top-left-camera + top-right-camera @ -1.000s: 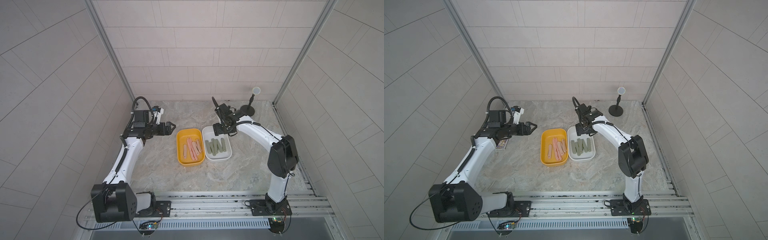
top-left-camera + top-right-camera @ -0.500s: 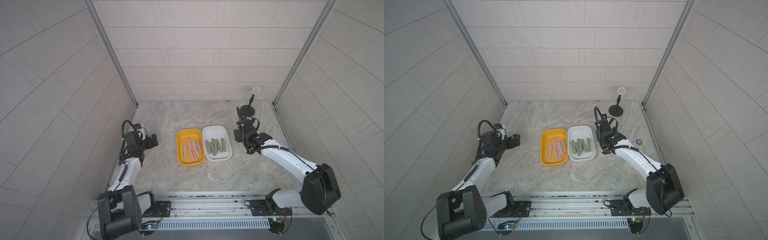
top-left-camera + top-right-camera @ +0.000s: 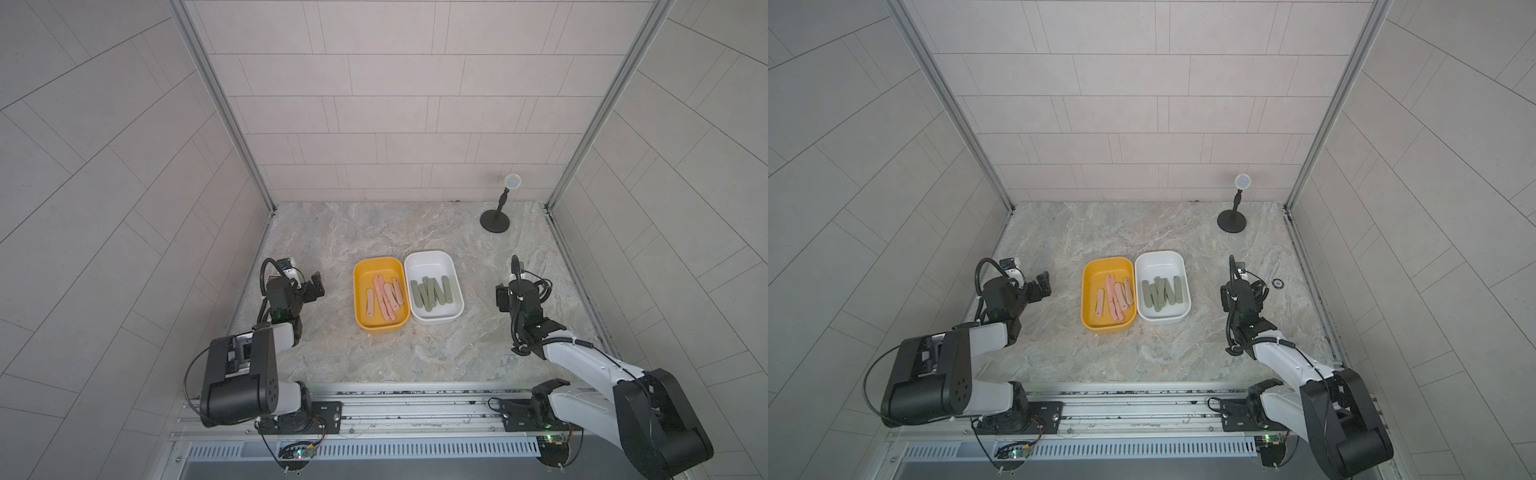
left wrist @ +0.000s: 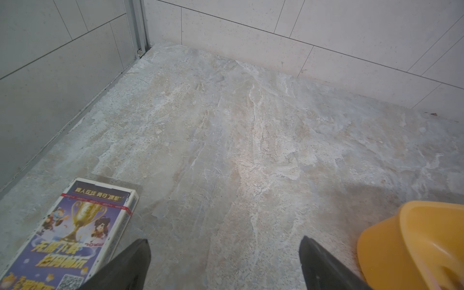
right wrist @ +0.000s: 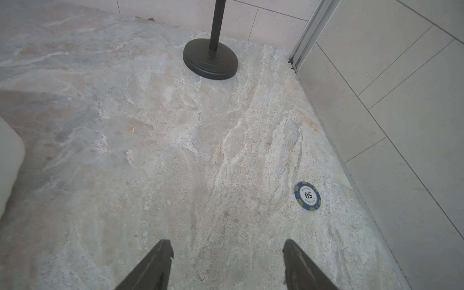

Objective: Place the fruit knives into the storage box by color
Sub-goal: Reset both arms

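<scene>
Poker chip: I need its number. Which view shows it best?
Right wrist view: the poker chip lies face up, reading 50. In a top view the chip is a speck; the left wrist view misses it.

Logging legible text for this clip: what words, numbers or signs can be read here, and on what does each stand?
"50": on the blue poker chip; the lettering around its ring is too small to read.
Chinese headings on the card box: too blurred to quote; it also bears a QR code.
Nothing else readable in any view.
</scene>
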Robot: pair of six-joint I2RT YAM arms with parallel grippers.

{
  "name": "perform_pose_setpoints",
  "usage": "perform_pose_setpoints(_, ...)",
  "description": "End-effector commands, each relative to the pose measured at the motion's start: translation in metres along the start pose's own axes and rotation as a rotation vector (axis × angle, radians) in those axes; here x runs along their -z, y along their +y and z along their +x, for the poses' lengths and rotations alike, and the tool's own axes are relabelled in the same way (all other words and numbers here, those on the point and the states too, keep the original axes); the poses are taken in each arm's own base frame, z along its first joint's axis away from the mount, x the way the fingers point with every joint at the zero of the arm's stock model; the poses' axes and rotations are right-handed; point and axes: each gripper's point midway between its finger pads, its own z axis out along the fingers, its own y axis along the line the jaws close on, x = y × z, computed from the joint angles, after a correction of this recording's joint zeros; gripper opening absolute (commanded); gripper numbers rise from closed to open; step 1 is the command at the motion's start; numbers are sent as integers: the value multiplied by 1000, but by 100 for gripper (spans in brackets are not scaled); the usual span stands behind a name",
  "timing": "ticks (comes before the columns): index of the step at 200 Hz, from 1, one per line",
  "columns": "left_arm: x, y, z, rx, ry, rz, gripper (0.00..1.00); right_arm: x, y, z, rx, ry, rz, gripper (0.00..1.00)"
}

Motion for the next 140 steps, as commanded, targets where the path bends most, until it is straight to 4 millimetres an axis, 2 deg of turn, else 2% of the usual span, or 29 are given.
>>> perform_pose_setpoints(1, -1, -15, -20, -102, -125, -20, 100, -10, -3, -30, -20, -146, -2, 73)
perform_pose_setpoints(6, -3, -20, -16, -135, -119, -22, 100, -14, -2, -27, -21, -151, -13, 73)
perform_pose_setpoints(22, -11, -31, -7, -192, -100, -25, 100, -20, 3, -38, -17, -203, -56, 72)
perform_pose_setpoints(41, -21, -23, -1, -191, -12, -92, 100, -34, 9, -38, -19, -211, -90, 72)
perform_pose_setpoints(54, -31, -19, -7, -185, 26, -129, 100, -47, 9, -31, -35, -199, -92, 72)
perform_pose_setpoints(65, -29, -19, -8, -177, 2, -130, 100, -56, 7, -22, -58, -173, -109, 72)
perform_pose_setpoints(76, -29, -18, -6, -183, 25, -136, 100, -62, 9, -26, -75, -179, -132, 73)
perform_pose_setpoints(89, -28, -19, -8, -182, 13, -133, 100, -68, 0, -25, -114, -130, -136, 74)
perform_pose_setpoints(104, -27, -19, -7, -182, 17, -130, 100, -70, -1, -21, -132, -120, -141, 84)
perform_pose_setpoints(106, -27, -19, -8, -182, 14, -131, 100, -70, -2, -22, -132, -126, -140, 95)
perform_pose_setpoints(109, -27, -19, -8, -184, 14, -131, 100, -70, -2, -22, -135, -133, -139, 100)
perform_pose_setpoints(140, -27, -19, -8, -185, 13, -129, 100, -70, -2, -24, -130, -124, -145, 100)
